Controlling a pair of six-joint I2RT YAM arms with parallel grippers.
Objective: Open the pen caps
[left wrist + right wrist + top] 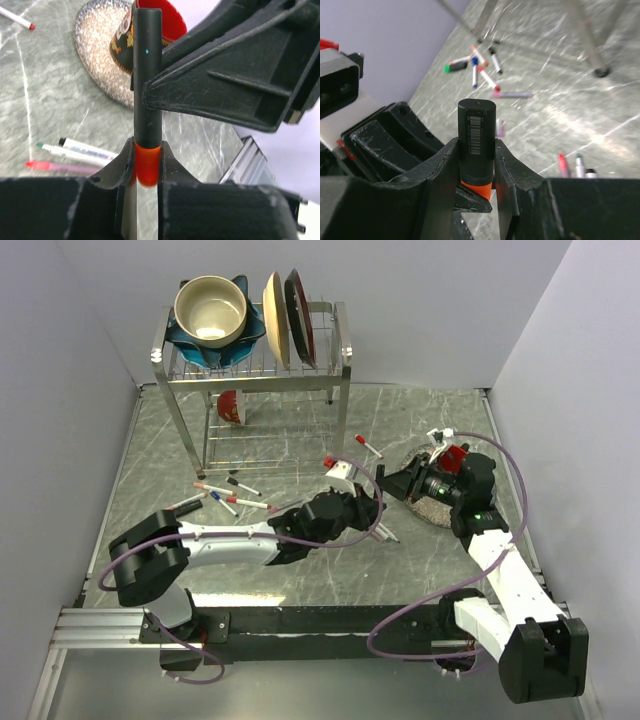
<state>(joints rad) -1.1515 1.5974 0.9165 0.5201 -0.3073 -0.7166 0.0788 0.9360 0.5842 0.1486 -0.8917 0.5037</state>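
Observation:
A black pen [147,60] with an orange cap [147,167] is held between both grippers above the table's middle. My left gripper [147,150] is shut on the orange cap. My right gripper [476,150] is shut on the black barrel [476,125], just above the cap [480,186]. The cap still sits against the barrel's end. In the top view the left gripper [372,502] and right gripper [402,484] meet tip to tip. Several capped pens [225,495] lie left of them, and one red-capped pen [368,446] lies further back.
A metal dish rack [250,370] with bowls and plates stands at the back left. A speckled plate [432,508] with a red-lined mug [455,455] lies under the right arm. A few pens [75,152] lie below the grippers. Purple cables loop near both arms.

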